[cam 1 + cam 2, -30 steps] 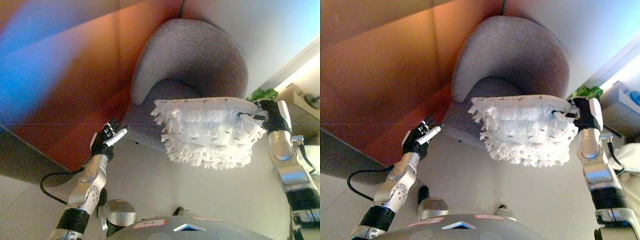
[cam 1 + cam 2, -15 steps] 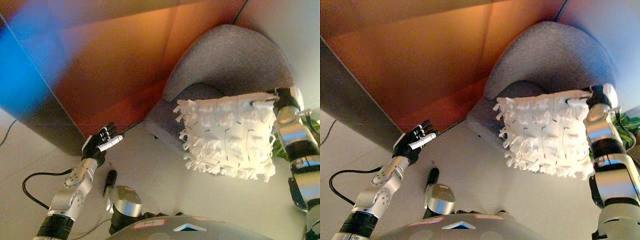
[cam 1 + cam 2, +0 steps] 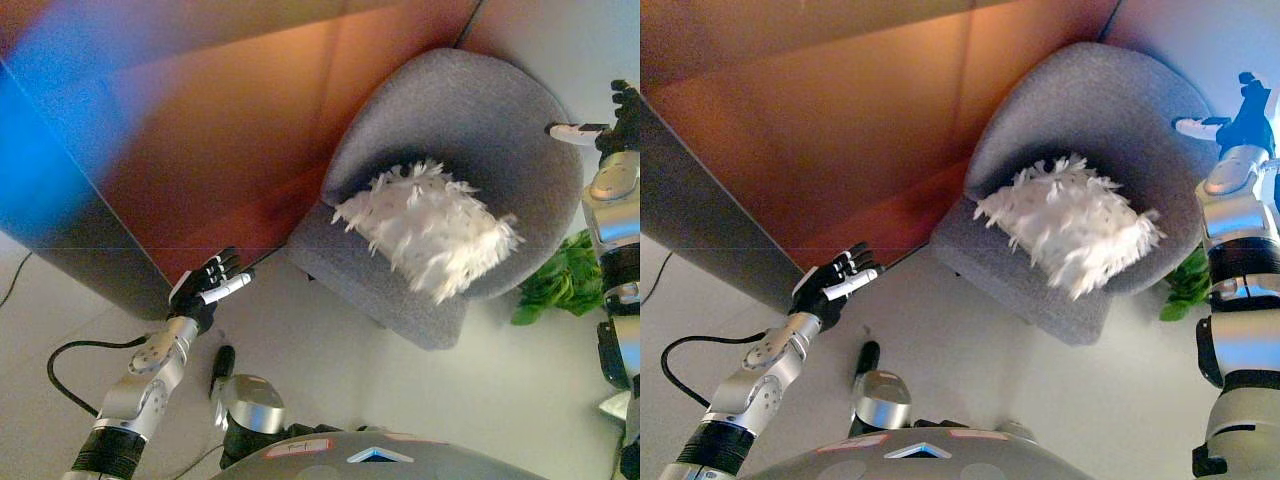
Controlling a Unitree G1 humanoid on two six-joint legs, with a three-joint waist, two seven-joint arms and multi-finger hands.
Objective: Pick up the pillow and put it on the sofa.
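— On the seat of the grey sofa (image 3: pixel 470 130), up against its curved back, lies the white fringed pillow (image 3: pixel 430 225). It lies wholly behind the front edge of the cushion.

— Is either hand on it?

— No. The right hand (image 3: pixel 1238 115) is raised beside the top of the backrest, well clear of the pillow, fingers spread and holding nothing. The left hand (image 3: pixel 207 290) hovers low over the floor (image 3: pixel 330 370), near the base of the orange-brown wall (image 3: pixel 230 130), fingers loosely straight, also empty.

— So the task looks done?

— By my reading, yes: the pillow rests on the seat, with nothing touching it. I cannot tell whether it has fully settled; its fringe looks smeared, as if in motion.

— How would it handle if it needed shifting?

— Light and soft, I would judge. It will sag and fold rather than hold its shape, and the shaggy fringe gives plenty to catch on. Nothing about it seems fragile or slippery. Pinching only the fringe would likely let it swing or slip free, so I would take it at a corner or along one edge, with fingers and thumb closed through the stuffing.

— Anything nearby to mind?

— A green plant (image 3: pixel 565 285) stands on the floor just beside the sofa's right side, below the right arm.
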